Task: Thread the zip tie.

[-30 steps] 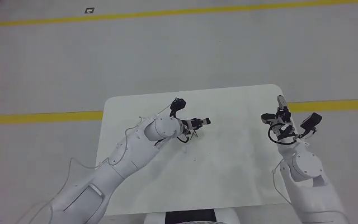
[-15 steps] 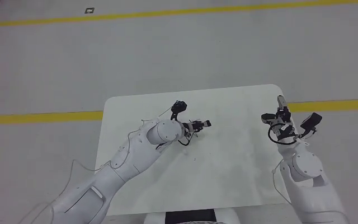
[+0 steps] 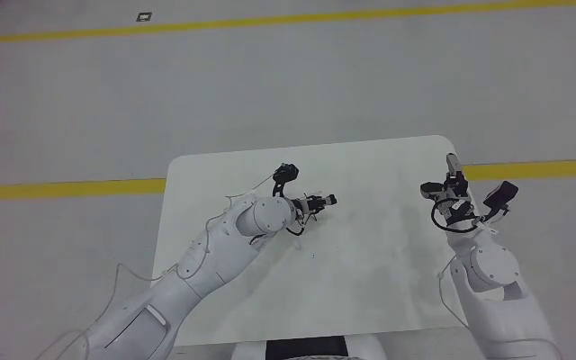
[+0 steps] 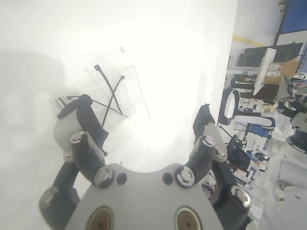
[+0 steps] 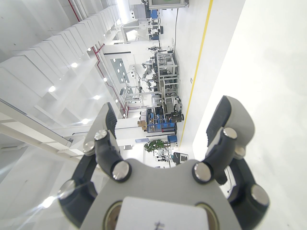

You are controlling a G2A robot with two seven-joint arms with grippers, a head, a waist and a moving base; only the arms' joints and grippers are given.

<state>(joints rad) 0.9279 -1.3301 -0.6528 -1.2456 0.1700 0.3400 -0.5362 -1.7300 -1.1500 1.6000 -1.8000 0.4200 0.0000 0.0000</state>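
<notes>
Several black zip ties [image 4: 110, 92] lie crossed on a clear flat sheet [image 4: 135, 107] near the middle of the white table [image 3: 378, 270]. My left gripper [image 4: 141, 111] hangs open just above them, one black fingertip [image 4: 80, 104] over the sheet's edge beside the ties, the other finger [image 4: 203, 118] off to the sheet's side. Nothing is between its fingers. In the top view the left gripper [image 3: 317, 202] sits mid-table with the ties [image 3: 306, 219] under it. My right gripper [image 5: 165, 116] is open and holds nothing, raised at the table's right edge [image 3: 447, 183].
The tabletop around the sheet is bare white, with a few small dark specks [image 4: 122, 48]. A grey floor with yellow lines [image 3: 81, 189] surrounds the table.
The left gripper has shifted slightly toward the near side of the table, over the zip ties. The right arm has not moved.
</notes>
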